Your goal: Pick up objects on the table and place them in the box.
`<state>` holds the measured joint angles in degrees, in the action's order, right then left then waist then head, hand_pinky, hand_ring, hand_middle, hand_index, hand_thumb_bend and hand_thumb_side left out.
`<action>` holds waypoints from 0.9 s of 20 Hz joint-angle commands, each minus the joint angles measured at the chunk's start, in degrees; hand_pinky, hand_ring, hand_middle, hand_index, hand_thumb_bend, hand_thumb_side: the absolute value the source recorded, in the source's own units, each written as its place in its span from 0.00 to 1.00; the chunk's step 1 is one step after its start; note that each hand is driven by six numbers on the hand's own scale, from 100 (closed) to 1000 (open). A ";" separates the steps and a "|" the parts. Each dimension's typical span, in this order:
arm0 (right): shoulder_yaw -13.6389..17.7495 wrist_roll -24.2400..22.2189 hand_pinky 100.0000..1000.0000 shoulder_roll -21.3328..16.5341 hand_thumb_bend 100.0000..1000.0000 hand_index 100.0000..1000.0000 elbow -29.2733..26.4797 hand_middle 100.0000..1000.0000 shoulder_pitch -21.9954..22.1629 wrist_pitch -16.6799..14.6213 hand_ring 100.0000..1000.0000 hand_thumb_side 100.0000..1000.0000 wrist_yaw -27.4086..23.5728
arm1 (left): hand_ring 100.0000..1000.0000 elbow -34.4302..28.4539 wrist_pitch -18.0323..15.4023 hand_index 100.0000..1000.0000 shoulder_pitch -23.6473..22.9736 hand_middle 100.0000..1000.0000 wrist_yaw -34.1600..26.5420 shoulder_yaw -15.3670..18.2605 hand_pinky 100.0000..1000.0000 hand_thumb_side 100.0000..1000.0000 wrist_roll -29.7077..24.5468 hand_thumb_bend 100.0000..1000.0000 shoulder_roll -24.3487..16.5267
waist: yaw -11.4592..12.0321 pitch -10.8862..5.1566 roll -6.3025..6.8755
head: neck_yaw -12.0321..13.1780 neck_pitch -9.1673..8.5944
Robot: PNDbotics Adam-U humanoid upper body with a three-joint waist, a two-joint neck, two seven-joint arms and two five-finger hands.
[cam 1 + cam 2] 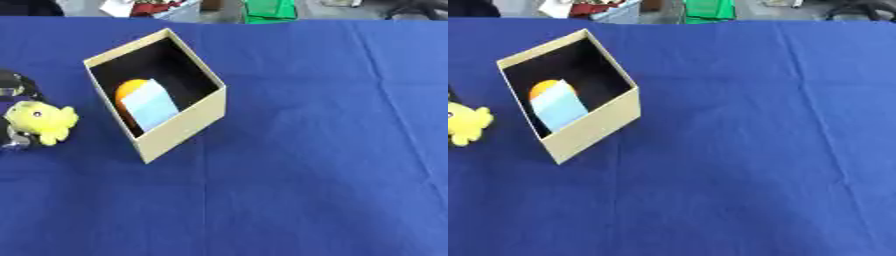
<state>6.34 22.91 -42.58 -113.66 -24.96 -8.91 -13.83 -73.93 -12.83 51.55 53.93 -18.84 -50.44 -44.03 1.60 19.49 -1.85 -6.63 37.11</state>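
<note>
While the yellow plush toy (41,121) is sitting at the left edge of the blue tablecloth (306,150), just beside the left wall of the cardboard box (179,125), you are dealing with a thing that looks soft and light, so I judge it is going to squash under the fingers and not slip or break. Its round body is the best place to take hold, because the small fins at the side are probably too thin to carry it. Your left hand (17,90) is showing only as dark and silver parts right behind and under the toy, and it seems to be touching it, but I cannot tell if the fingers are spread or curled around it. Your right hand is not appearing in either view. Inside the box an orange round object (131,90) and a pale blue flat piece (150,104) are already lying, leaning against the left inner wall, so the free room is on the right side of the box.
</note>
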 commanded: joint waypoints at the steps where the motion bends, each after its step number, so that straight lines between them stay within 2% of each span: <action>1: 0.92 0.14 0.85 -0.82 0.00 0.91 -0.93 0.78 -0.41 0.10 0.85 0.80 -0.44 | 0.75 -1.37 -0.70 0.61 1.45 0.53 0.26 1.21 0.75 0.51 0.56 0.13 -0.55 | -0.09 -1.20 0.17 | 0.19 -0.87; 2: 0.95 0.14 0.85 -0.81 0.00 0.91 -0.93 0.78 -0.41 0.12 0.85 0.80 -0.46 | 0.75 -1.34 -0.64 0.61 1.43 0.53 0.37 1.15 0.75 0.51 1.04 0.13 -0.50 | -0.10 -1.21 0.17 | 0.20 -0.88; 3: 0.98 0.15 0.85 -0.79 0.00 0.91 -0.93 0.78 -0.40 0.11 0.85 0.79 -0.48 | 0.64 -1.40 -0.64 0.43 1.51 0.38 0.48 1.21 0.64 0.47 1.43 0.13 -0.44 | -0.12 -1.26 0.16 | 0.20 -0.90; 11: 1.22 0.31 0.85 -0.70 0.00 0.91 -0.93 0.78 -0.23 -0.04 0.85 0.79 -0.61 | 0.60 -3.13 -0.91 0.40 1.13 0.36 1.80 1.54 0.61 0.47 7.91 0.05 -0.50 | -0.14 -1.74 0.08 | 0.26 -0.67; 13: 1.19 0.29 0.85 -0.69 0.00 0.91 -0.93 0.78 -0.19 0.01 0.85 0.79 -0.65 | 0.59 -3.39 -0.91 0.39 1.22 0.35 2.31 1.46 0.60 0.45 9.04 0.00 -0.61 | -0.03 -1.89 0.11 | 0.28 -0.57; 17: 1.19 0.33 0.85 -0.70 0.00 0.91 -0.93 0.78 -0.06 0.03 0.85 0.79 -0.77 | 0.58 -4.48 -0.97 0.38 1.49 0.34 2.90 1.66 0.59 0.42 9.72 0.00 -0.85 | 0.22 -2.30 0.19 | 0.23 -0.23; 18: 1.19 0.34 0.85 -0.70 0.00 0.91 -0.93 0.78 -0.03 0.03 0.85 0.79 -0.79 | 0.57 -4.71 -0.99 0.39 1.55 0.35 2.91 1.72 0.59 0.38 9.69 0.00 -0.90 | 0.27 -2.43 0.22 | 0.20 -0.12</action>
<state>6.71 23.12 -42.12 -113.66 -24.65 -8.89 -14.29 -77.50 -13.82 51.85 56.46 -18.07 -41.12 -43.30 1.85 18.52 -1.79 -6.51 36.77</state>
